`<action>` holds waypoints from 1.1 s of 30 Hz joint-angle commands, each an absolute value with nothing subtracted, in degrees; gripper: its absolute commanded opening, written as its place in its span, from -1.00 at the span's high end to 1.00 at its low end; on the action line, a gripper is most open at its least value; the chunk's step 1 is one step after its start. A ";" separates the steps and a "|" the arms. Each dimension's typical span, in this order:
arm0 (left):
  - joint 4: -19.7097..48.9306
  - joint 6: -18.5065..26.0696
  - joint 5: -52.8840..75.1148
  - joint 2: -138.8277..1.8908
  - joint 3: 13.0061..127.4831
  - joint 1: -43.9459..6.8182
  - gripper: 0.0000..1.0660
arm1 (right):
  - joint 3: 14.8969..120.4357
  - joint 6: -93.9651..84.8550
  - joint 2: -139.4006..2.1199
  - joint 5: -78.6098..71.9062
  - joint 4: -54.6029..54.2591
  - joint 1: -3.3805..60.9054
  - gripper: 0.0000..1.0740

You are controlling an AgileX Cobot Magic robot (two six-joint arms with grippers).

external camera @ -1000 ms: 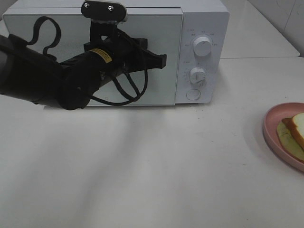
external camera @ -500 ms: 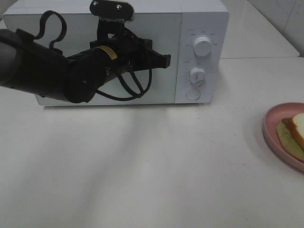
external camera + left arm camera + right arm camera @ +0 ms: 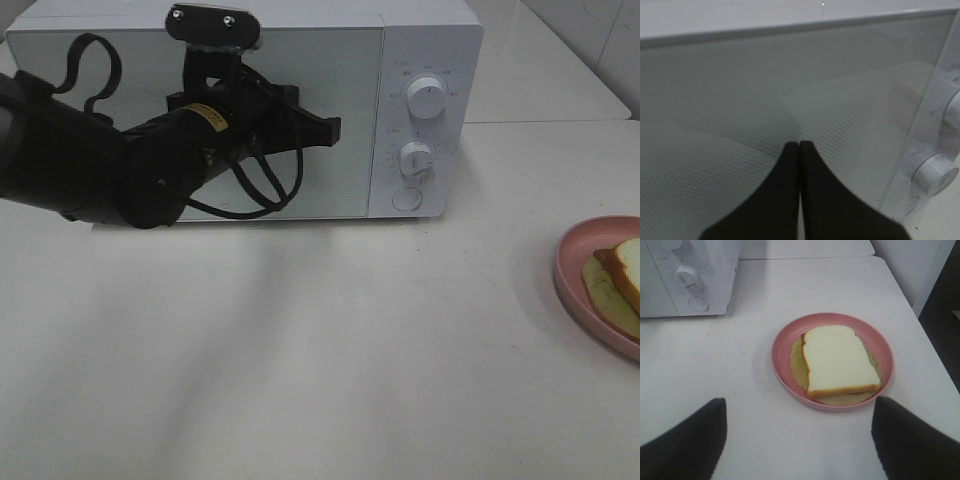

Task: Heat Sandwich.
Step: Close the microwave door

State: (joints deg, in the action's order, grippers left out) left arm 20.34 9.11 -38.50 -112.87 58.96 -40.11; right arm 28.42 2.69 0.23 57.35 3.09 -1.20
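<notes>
In front of the microwave (image 3: 245, 110) door, the left claw (image 3: 330, 128) has backed off a little compared with half a second ago. It had pushed further along the door toward the control panel, and now it's back roughly where it sat a second ago, tip a bit short of the door's panel-side edge. So it's wobbling around rather than committing. My read is it's still hunting for a way to get the door open, since the door looks fully shut and nothing can go in until that changes. The round button (image 3: 407, 199) low on the control panel, under the two knobs, looks like a door release to me, though that's a guess.

Left claw is pinched completely closed, both black fingers (image 3: 785, 200) pressed together with nothing between them, pointed at the door glass. Can't tell if the tip actually touches the door or just hovers close.

Right claw (image 3: 797, 440) is spread wide and holding nothing, hanging over the worktop (image 3: 320, 350) just short of the pink plate (image 3: 781, 347).

The sandwich (image 3: 840, 360) sits untouched on that plate, well off from the microwave on its control-panel side.
</notes>
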 commanded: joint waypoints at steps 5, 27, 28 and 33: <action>22.12 9.11 -40.11 -106.40 51.97 -40.91 1.00 | 28.48 2.18 1.83 57.12 3.15 -1.55 -0.42; 21.94 9.22 -4.98 -90.30 42.80 -43.54 -0.83 | 28.48 2.35 1.83 57.12 3.21 -1.55 -0.42; 21.60 9.22 -3.09 -89.61 42.80 -43.49 -0.83 | 28.48 2.35 1.83 57.12 3.21 -1.55 -0.42; 20.74 9.17 3.90 -85.03 42.80 -43.20 -0.81 | 28.48 2.29 1.83 57.12 3.21 -1.55 -0.42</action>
State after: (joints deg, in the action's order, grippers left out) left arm 20.91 9.11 3.15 -85.89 43.03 -42.97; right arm 28.42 2.69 0.23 57.35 3.09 -1.20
